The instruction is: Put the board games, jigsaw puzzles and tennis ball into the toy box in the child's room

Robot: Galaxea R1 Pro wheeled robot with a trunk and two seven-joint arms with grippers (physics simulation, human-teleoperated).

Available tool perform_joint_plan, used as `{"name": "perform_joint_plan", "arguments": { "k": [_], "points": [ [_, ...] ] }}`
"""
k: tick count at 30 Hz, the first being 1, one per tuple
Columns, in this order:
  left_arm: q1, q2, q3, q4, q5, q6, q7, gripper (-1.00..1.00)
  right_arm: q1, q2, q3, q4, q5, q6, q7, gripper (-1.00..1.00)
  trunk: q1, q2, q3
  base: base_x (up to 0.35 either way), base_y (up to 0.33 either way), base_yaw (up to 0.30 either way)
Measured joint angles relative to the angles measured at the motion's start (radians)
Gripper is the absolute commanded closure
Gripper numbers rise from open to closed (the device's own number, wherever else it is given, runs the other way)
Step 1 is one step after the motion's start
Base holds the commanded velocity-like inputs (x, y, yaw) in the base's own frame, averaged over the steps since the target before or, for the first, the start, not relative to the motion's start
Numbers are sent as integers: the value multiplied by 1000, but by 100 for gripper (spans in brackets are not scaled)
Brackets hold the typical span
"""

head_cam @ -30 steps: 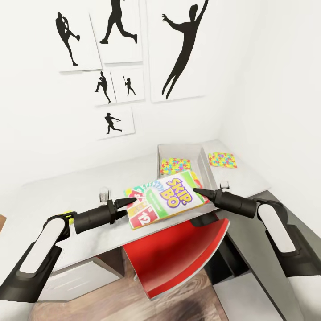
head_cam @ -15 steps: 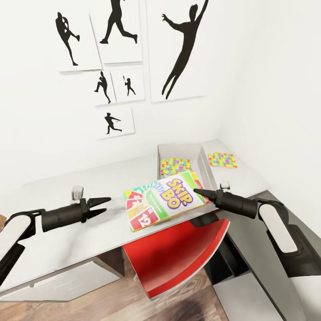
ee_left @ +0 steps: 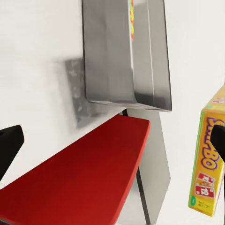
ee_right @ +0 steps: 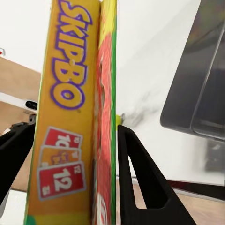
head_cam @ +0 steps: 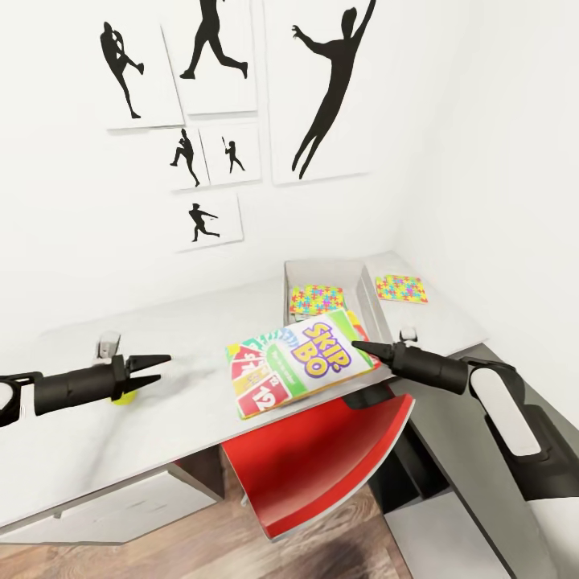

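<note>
My right gripper (head_cam: 359,347) is shut on the right edge of the Skip-Bo board game (head_cam: 299,362), which hangs tilted over the table's (head_cam: 185,322) front edge, just before the toy box (head_cam: 325,270). In the right wrist view the game (ee_right: 70,103) stands between both fingers (ee_right: 140,178). One jigsaw puzzle (head_cam: 316,299) lies inside the toy box; another (head_cam: 400,288) lies on the table to its right. My left gripper (head_cam: 153,367) is open over the table, well left of the game. The tennis ball (head_cam: 122,397) peeks out beneath it.
A red chair (head_cam: 322,458) sits tucked under the table below the held game. White drawers (head_cam: 137,503) lie under the table's left part. The wall with black baseball silhouettes (head_cam: 322,88) rises behind the table. Bare table top stretches between my left gripper and the game.
My left gripper has let go of the game's left edge and drawn away to the left, now open. The right gripper keeps holding the game, nearly still.
</note>
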Motion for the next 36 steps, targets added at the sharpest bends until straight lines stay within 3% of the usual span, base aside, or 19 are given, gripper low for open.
{"name": "perform_joint_plan", "arguments": {
  "k": [8, 12, 17, 19, 23, 36],
  "points": [
    [0, 16, -2, 12, 4, 0, 0, -100, 0, -3, 15, 0, -2, 0, 88, 100, 0, 0, 0, 0, 0, 0],
    [0, 19, -3, 19, 5, 0, 0, -100, 0, -3, 67, -1, 4, -2, 144, 100, 0, 0, 0, 0, 0, 0],
    [0, 20, -5, 24, 6, 0, 0, -100, 0, -3, 98, -1, 6, -4, 168, 100, 0, 0, 0, 0, 0, 0],
    [6, 9, -16, 35, 6, -11, -6, -100, 11, 8, 87, -7, -4, -16, 157, 100, 0, 0, 0, 0, 0, 0],
    [6, -13, -12, 49, 5, -34, -6, -100, 33, 5, 78, -5, -6, -24, 134, 100, 0, 0, 0, 0, 0, 0],
    [6, -14, -12, 49, 4, -56, -7, -100, 51, 5, 78, -5, -8, -24, 117, 100, 0, 0, 0, 0, 0, 0]
  ]
}}
